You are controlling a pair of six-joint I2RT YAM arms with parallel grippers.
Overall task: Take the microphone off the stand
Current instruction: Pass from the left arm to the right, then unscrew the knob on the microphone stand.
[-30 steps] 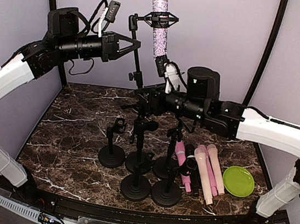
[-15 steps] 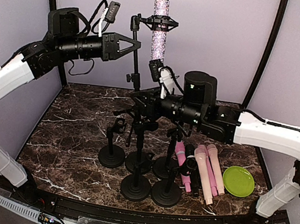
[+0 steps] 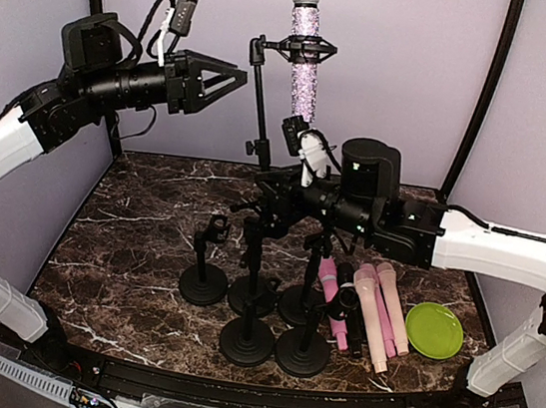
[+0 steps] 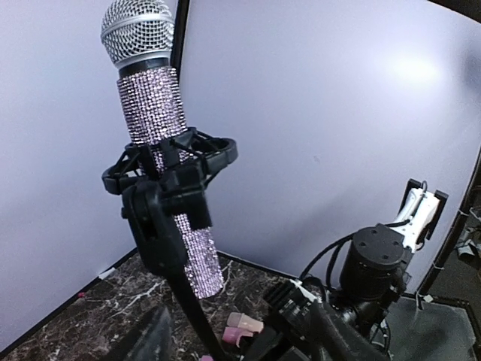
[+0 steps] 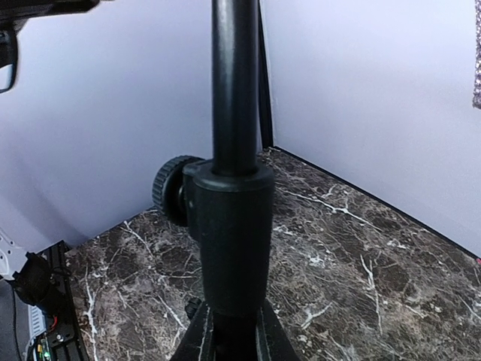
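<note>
A glittery pink microphone [image 3: 303,59] with a silver grille stands upright in the black clip [image 3: 295,48] of a tall stand [image 3: 260,102]. My right gripper [image 3: 261,184] is shut on the stand's lower pole. In the right wrist view the pole and its collar [image 5: 229,226] sit between the fingers of that gripper [image 5: 234,342]. My left gripper [image 3: 237,79] hangs open, left of the stand's top and apart from it. The left wrist view shows the microphone [image 4: 161,120] and clip [image 4: 169,162] close ahead, with two blurred fingers [image 4: 146,342] at the bottom edge.
Several short black stands [image 3: 251,312] crowd the middle of the marble table [image 3: 117,244]. Pink microphones [image 3: 374,313] lie to their right beside a green plate [image 3: 435,330]. Lavender walls close in the back and sides.
My left gripper has opened, let go of the stand and drawn back slightly left. The stand with the microphone has shifted right, carried by my right gripper, which shut on the pole.
</note>
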